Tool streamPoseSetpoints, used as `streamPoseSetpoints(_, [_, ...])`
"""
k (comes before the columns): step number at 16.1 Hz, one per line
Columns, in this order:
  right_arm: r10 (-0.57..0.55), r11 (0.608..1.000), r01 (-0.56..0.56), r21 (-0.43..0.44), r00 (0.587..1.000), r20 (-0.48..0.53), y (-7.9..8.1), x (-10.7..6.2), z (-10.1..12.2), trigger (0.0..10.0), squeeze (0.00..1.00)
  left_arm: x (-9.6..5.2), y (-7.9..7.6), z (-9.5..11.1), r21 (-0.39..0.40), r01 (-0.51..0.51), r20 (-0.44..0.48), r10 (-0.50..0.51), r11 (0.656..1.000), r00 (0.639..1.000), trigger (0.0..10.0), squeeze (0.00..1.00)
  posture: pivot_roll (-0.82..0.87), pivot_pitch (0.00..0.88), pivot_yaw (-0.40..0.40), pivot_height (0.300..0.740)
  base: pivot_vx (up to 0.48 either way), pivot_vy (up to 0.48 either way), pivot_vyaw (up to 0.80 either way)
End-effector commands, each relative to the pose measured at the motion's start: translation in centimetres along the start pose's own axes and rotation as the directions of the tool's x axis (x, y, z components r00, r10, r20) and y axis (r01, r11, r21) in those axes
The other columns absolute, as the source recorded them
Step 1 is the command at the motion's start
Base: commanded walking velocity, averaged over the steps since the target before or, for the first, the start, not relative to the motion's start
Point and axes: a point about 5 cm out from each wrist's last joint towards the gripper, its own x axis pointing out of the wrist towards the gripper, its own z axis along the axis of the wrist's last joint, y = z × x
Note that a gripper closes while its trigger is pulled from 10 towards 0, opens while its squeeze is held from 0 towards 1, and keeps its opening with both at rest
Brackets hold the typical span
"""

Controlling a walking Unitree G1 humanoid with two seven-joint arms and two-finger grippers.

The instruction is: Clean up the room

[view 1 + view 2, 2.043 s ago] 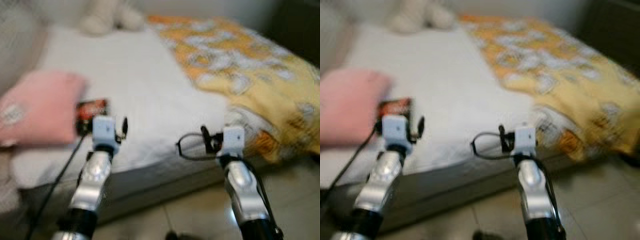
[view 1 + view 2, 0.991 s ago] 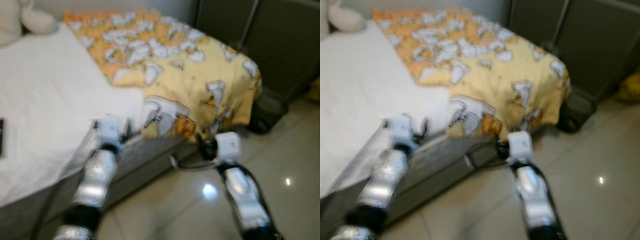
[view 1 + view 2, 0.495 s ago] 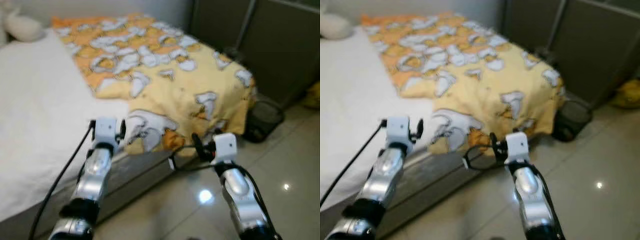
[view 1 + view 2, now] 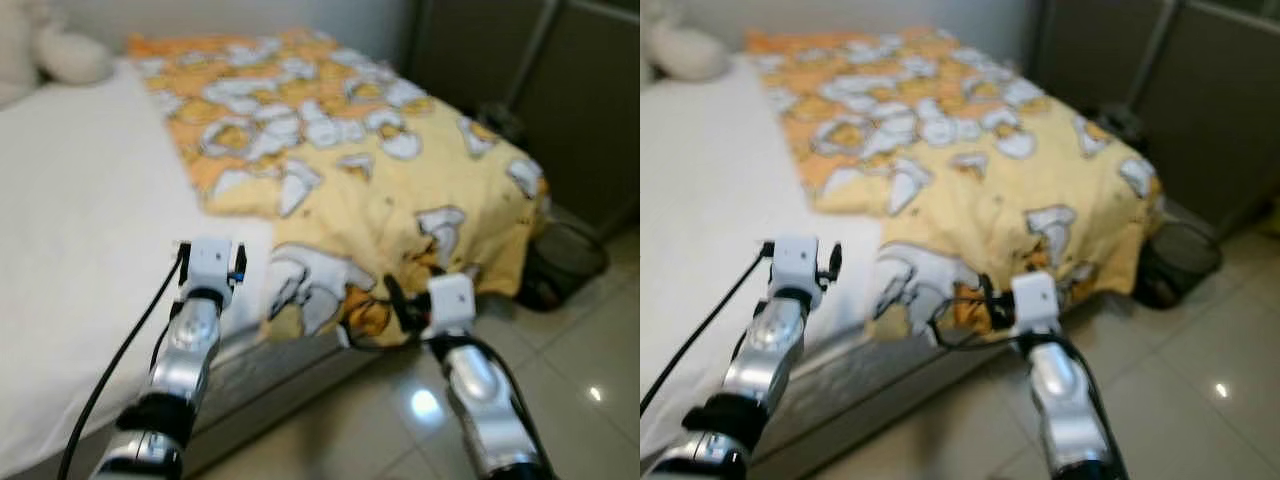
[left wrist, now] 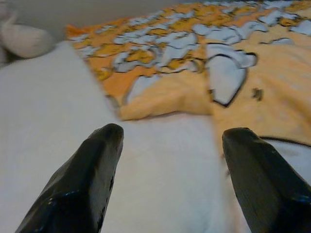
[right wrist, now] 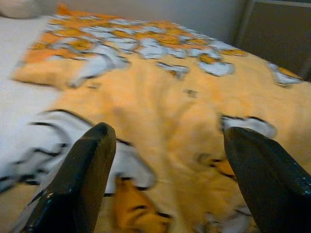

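Observation:
A yellow blanket (image 4: 380, 170) printed with white and orange figures lies crumpled over the right half of a bed, its edge hanging toward the floor. The white sheet (image 4: 80, 220) covers the left half. My left gripper (image 5: 175, 131) is open above the sheet, near the blanket's folded edge. My right gripper (image 6: 170, 130) is open too, just in front of the blanket's hanging part. Nothing is between either pair of fingers. In the eye views both silver arms, left (image 4: 190, 340) and right (image 4: 480, 390), reach toward the bed's near edge.
A cream plush toy (image 4: 60, 50) sits at the bed's far left. Dark wardrobe doors (image 4: 560, 90) stand at the right, with a dark mesh basket (image 4: 570, 262) on the glossy tiled floor (image 4: 590, 400) beside the bed's corner.
The camera swung right, away from a pink pillow and a small dark red thing on the sheet, onto the yellow blanket, then back a little left. Both arms moved and turned a little.

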Motion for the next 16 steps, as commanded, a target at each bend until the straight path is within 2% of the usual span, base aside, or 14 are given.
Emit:
streamPoseSetpoints(1, [-0.018,1.000,0.018,-0.002,1.000,-0.005,-0.8,-0.3,0.1,10.0,0.00,0.3,-0.7,0.5,-0.021,0.016,0.013,-0.016,1.000,1.000,10.0,0.00,-0.07,0.000,0.006,0.740,0.000,0.000,0.00])
streamPoseSetpoints(2, [0.010,1.000,-0.011,-0.013,0.999,-0.035,-1.1,-1.7,-0.6,10.0,0.00,0.5,-0.6,0.2,-0.017,0.031,-0.007,-0.031,0.999,0.999,10.0,0.00,-0.07,0.000,0.000,0.740,0.000,0.000,0.00])
streamPoseSetpoints(3, [0.023,1.000,-0.024,-0.017,0.998,-0.056,-1.2,-2.3,-1.0,10.0,0.00,0.7,-0.6,0.2,-0.016,0.038,-0.008,-0.038,0.999,0.999,10.0,0.00,-0.07,0.000,-0.002,0.740,0.000,0.000,0.00])
streamPoseSetpoints(4, [0.041,0.998,-0.045,-0.036,0.993,-0.109,-1.5,-3.6,-2.2,10.0,0.00,1.0,-0.9,-0.4,-0.032,0.076,-0.048,-0.078,0.997,0.996,10.0,0.00,-0.07,0.008,0.000,0.740,0.000,0.000,0.00])
streamPoseSetpoints(5, [0.038,0.998,-0.045,-0.032,0.981,-0.191,-2.0,-5.2,-3.8,10.0,0.00,1.3,-2.5,-1.6,-0.039,0.148,-0.161,-0.152,0.988,0.975,10.0,0.00,-0.09,0.028,-0.013,0.740,0.000,0.000,0.00])
streamPoseSetpoints(7, [0.014,0.999,-0.022,-0.027,0.970,-0.244,-2.7,-6.9,-4.7,10.0,0.00,1.3,-3.9,-2.2,-0.036,0.199,-0.233,-0.201,0.979,0.951,10.0,0.00,-0.13,0.057,-0.019,0.740,0.000,0.000,0.00])
streamPoseSetpoints(12, [0.031,0.998,-0.042,-0.036,0.965,-0.261,-2.3,-10.8,-3.3,10.0,0.00,2.0,-4.7,-1.0,-0.070,0.158,-0.214,-0.170,0.985,0.962,10.0,0.00,-0.22,0.180,-0.049,0.740,0.000,0.000,0.00])
streamPoseSetpoints(13, [0.043,0.998,-0.055,-0.038,0.964,-0.263,-2.1,-11.8,-2.8,10.0,0.00,2.1,-4.7,-0.9,-0.072,0.142,-0.207,-0.154,0.987,0.966,10.0,0.00,-0.24,0.211,-0.058,0.740,0.000,0.000,0.00])
streamPoseSetpoints(15, [0.097,0.993,-0.110,-0.035,0.958,-0.270,-1.3,-13.4,-1.9,10.0,0.00,2.6,-3.6,-0.3,-0.035,0.071,-0.177,-0.076,0.997,0.981,10.0,0.00,-0.28,0.277,-0.082,0.740,0.000,0.000,0.00])
streamPoseSetpoints(16, [0.119,0.990,-0.133,-0.033,0.952,-0.283,-1.0,-14.2,-1.7,10.0,0.00,2.6,-3.5,-0.3,-0.037,0.067,-0.179,-0.073,0.997,0.981,10.0,0.00,-0.28,0.288,-0.087,0.740,0.000,0.000,0.00])
